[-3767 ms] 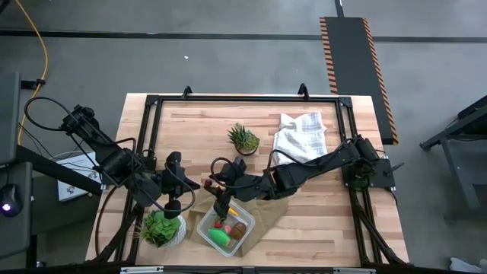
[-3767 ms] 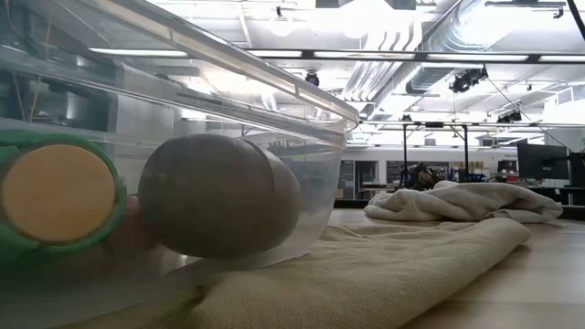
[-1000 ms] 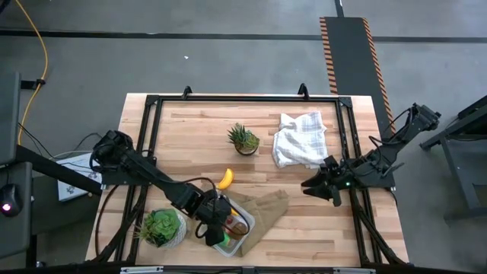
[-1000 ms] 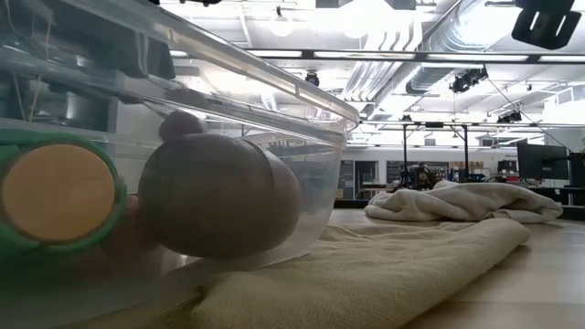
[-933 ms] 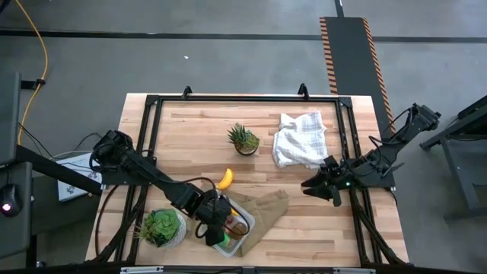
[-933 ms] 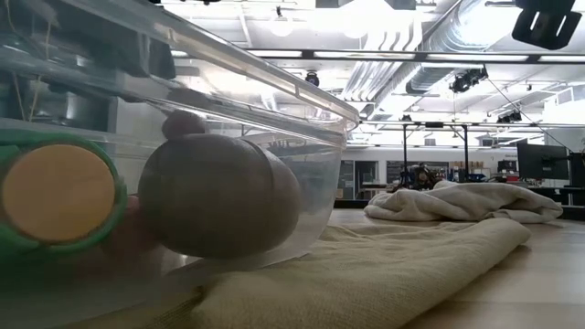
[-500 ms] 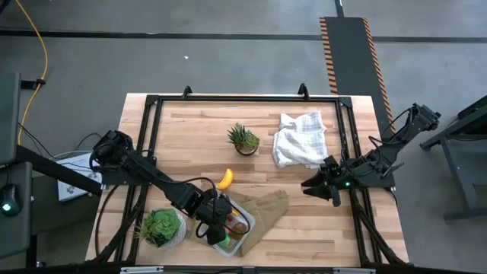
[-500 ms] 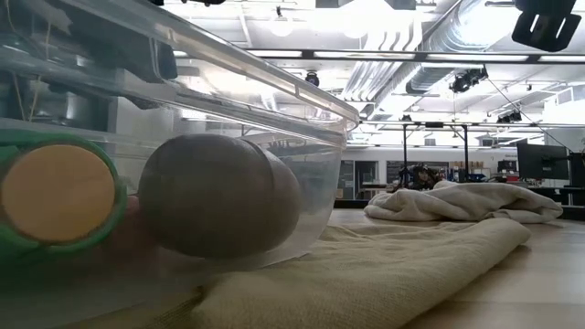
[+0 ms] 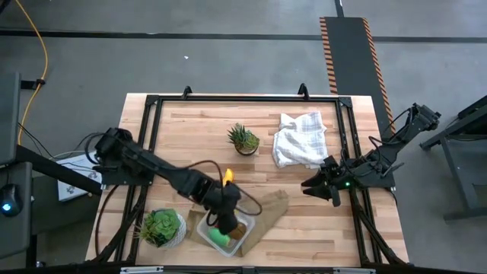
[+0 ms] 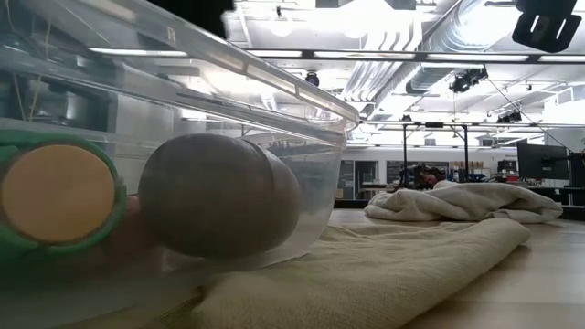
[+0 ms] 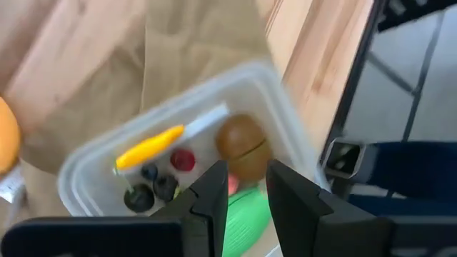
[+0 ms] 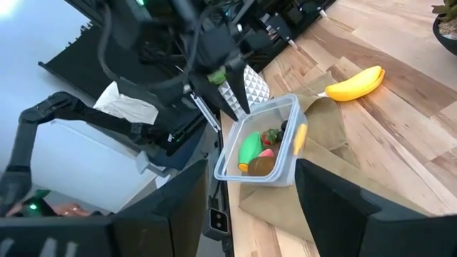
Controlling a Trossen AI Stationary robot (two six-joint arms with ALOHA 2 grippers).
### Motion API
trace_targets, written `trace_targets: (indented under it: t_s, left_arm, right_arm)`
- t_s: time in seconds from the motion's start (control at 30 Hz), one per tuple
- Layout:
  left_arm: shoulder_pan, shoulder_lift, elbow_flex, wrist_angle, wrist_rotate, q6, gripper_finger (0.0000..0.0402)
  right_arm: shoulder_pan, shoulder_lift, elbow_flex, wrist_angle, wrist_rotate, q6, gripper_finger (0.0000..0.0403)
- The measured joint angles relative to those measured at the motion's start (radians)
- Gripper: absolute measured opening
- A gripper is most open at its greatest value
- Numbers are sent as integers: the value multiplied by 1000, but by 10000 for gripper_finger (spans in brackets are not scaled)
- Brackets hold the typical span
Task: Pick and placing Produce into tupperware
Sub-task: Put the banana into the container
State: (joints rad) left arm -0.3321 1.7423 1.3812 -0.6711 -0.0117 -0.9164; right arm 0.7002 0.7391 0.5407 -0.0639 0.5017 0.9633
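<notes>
The clear tupperware (image 9: 246,227) stands on a brown cloth near the table's front edge. Inside it lie a brown kiwi (image 11: 241,140), a green oval (image 11: 246,218), a red strawberry (image 11: 183,159), a yellow-orange piece (image 11: 148,147) and small dark berries (image 11: 151,183). The low view shows the kiwi (image 10: 219,196) and green oval (image 10: 57,196) through the box wall. A yellow banana (image 12: 355,83) lies on the wood beyond the cloth. My left gripper (image 9: 225,222) (image 11: 246,191) hovers over the box, open, nothing between its fingers. My right gripper (image 9: 307,187) (image 12: 246,208) waits open at the right.
The brown cloth spreads right of the box. A leafy plant in a white pot (image 9: 161,227) stands just left of the box. A spiky potted plant (image 9: 243,139) and a white cloth (image 9: 300,137) sit toward the far side. A black frame (image 9: 152,137) borders the table.
My left gripper has risen out of the tupperware and shifted toward the table's right and far side. A small dark round thing seen high through the box wall in the low view no longer shows there. The right arm has moved back to the right.
</notes>
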Motion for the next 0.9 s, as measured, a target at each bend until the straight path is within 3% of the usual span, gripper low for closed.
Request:
trace_targets:
  t_s: [0.2, 0.4, 0.7, 0.9]
  left_arm:
    - [79, -1, 136, -142, -7, -12, 84]
    - [176, -1, 196, -326, -52, -128, 94]
    - [306, 26, 196, -432, -87, -108, 190]
    - [369, 87, 196, -440, -63, -86, 238]
  right_arm:
    - [0, 0, 0, 0, 0, -1, 202]
    - [0, 0, 0, -8, 21, -5, 202]
    - [0, -2, 0, -10, 104, -29, 202]
    - [-46, -32, 2, -130, 169, -25, 202]
